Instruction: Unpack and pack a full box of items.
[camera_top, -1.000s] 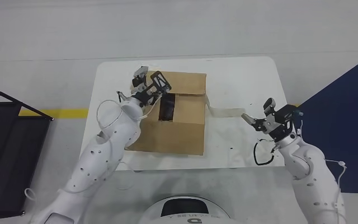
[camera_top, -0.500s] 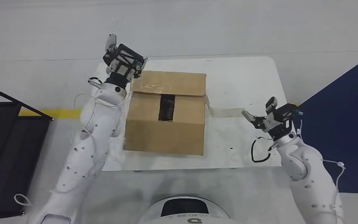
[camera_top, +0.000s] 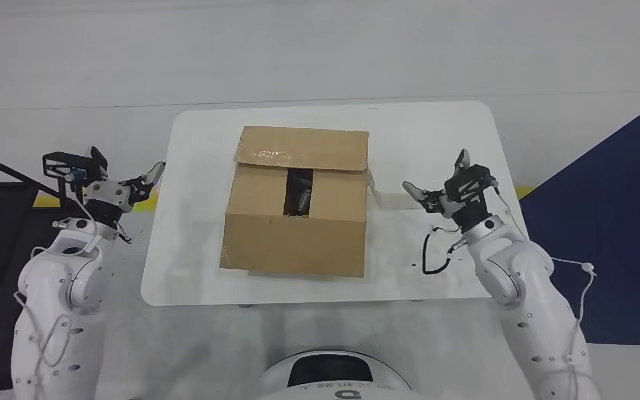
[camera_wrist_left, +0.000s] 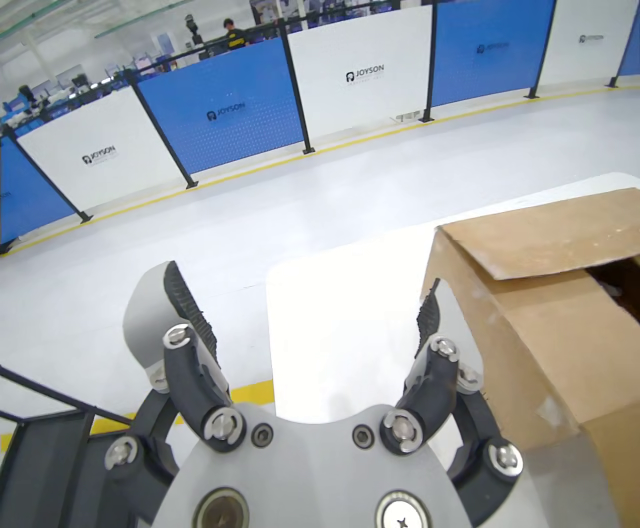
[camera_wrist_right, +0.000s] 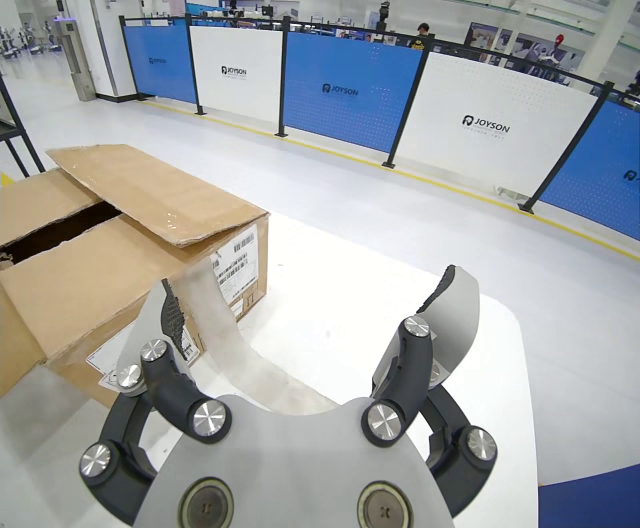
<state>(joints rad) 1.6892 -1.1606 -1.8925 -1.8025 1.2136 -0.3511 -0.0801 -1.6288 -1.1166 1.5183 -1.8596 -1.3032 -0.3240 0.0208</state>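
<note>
Both grippers spread wide, flanking the box.

The left gripper holds its ribbed fingers far apart with nothing between them, and hangs just past the edge of the white rounded table at 9 o'clock. The right gripper is equally splayed over the table at 3 o'clock. A pale strip of tape runs from the box's side wall in between its fingers, though I cannot tell whether it touches them. The brown cardboard box sits mid-table, its top flaps parted on a dark slot, with the 12 o'clock flap slightly lifted.
</note>
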